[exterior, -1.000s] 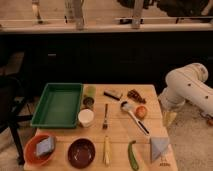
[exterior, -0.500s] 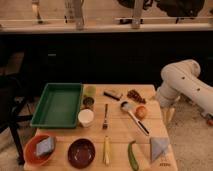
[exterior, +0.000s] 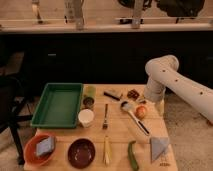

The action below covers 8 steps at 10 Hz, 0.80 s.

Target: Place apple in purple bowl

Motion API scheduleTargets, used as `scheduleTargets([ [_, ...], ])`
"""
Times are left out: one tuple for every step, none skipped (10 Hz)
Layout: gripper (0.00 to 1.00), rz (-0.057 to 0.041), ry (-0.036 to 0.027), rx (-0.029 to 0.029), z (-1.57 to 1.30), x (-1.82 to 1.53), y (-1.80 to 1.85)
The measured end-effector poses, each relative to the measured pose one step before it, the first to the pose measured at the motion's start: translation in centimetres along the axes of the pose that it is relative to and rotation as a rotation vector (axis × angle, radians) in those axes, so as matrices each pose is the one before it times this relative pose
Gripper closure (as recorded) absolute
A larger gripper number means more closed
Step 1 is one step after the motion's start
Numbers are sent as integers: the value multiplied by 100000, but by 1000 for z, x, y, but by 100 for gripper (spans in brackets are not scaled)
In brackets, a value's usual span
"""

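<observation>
Wide-spread and empty, the pincer (exterior: 146,101) hung at the end of the white arm (exterior: 172,82) over the right rear of the tabletop (exterior: 117,136), just above the apple (exterior: 141,111). A dark brown lump (exterior: 132,93) lay just behind the apple, and a long utensil (exterior: 136,119) with a dark handle ran slantwise just beside its left. Across the tabletop, the purple bowl (exterior: 81,152) sat at the front edge, well apart from the apple, between an orange bowl (exterior: 31,150) holding a sponge (exterior: 45,145) and a yellow stick (exterior: 106,150). A white cup (exterior: 86,117) and a green tray (exterior: 57,105) stood behind it.
</observation>
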Motion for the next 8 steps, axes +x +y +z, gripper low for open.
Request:
scheduleTargets([
  [20, -5555, -692, -330, 331, 214, -798],
  [20, -2736, -35, -556, 60, 195, -247],
  [20, -1608, -184, -312, 33, 65, -149],
  [20, 79, -21, -36, 11, 9, 45],
  [20, 133, -13, 20, -2, 7, 70],
  [20, 87, -12, -1, 9, 9, 54],
  [20, -268, 7, 160, -5, -27, -121],
  [20, -1206, 560, 504, 136, -52, 8],
])
